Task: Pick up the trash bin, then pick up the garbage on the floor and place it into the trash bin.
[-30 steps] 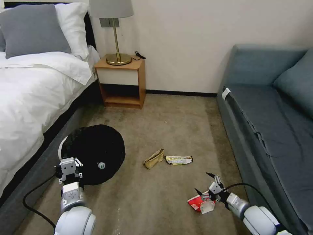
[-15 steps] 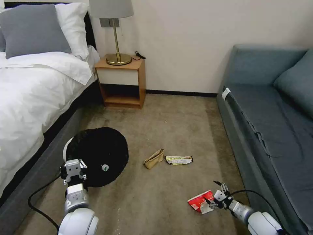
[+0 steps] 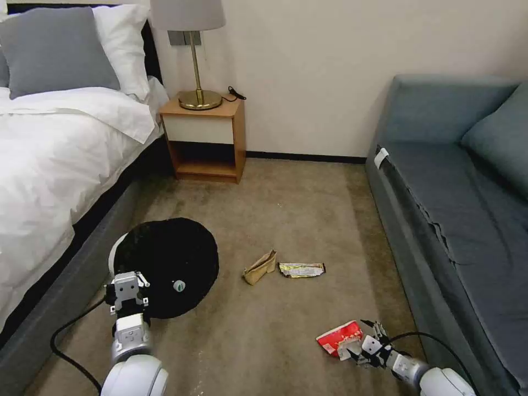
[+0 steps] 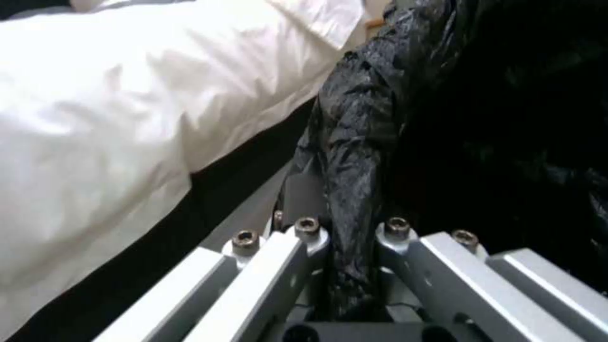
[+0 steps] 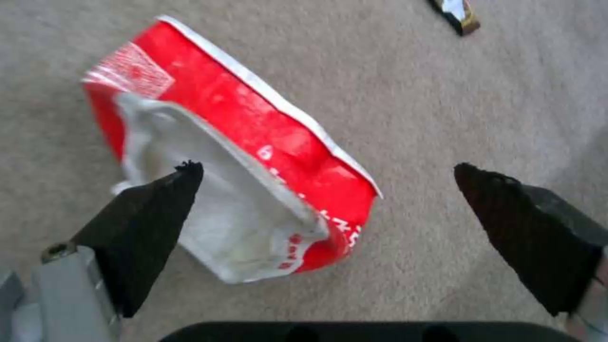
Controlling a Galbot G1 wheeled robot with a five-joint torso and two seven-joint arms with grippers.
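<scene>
**Bin in the left grip, right gripper down at the red packet**

Beside the bed (image 3: 49, 165), the left gripper (image 3: 127, 288) is holding the trash bin (image 3: 165, 267) by its near rim. From the left wrist, the jaws are standing nearly together, pinching the crinkly black bag (image 4: 355, 190) and the rim under it. The bin's dark mouth is tilting toward the head camera, with its white wall peeking out on the bed side. Something small and round with a green mark is lying inside the bin; what it is cannot be told.

Low on the carpet (image 3: 297, 209) near the sofa (image 3: 456, 220), the right gripper (image 3: 367, 344) is hanging over the red-white crumpled packet (image 3: 339, 337). Its jaws are standing wide apart and gripping nothing: one black fingertip (image 5: 158, 209) is sitting over the packet's white open end, the other well off to the side above bare carpet.

Farther out on the floor, the tan crumpled paper bag (image 3: 260, 268) and the gold-silver snack wrapper (image 3: 301, 269) are lying just beside each other.
</scene>
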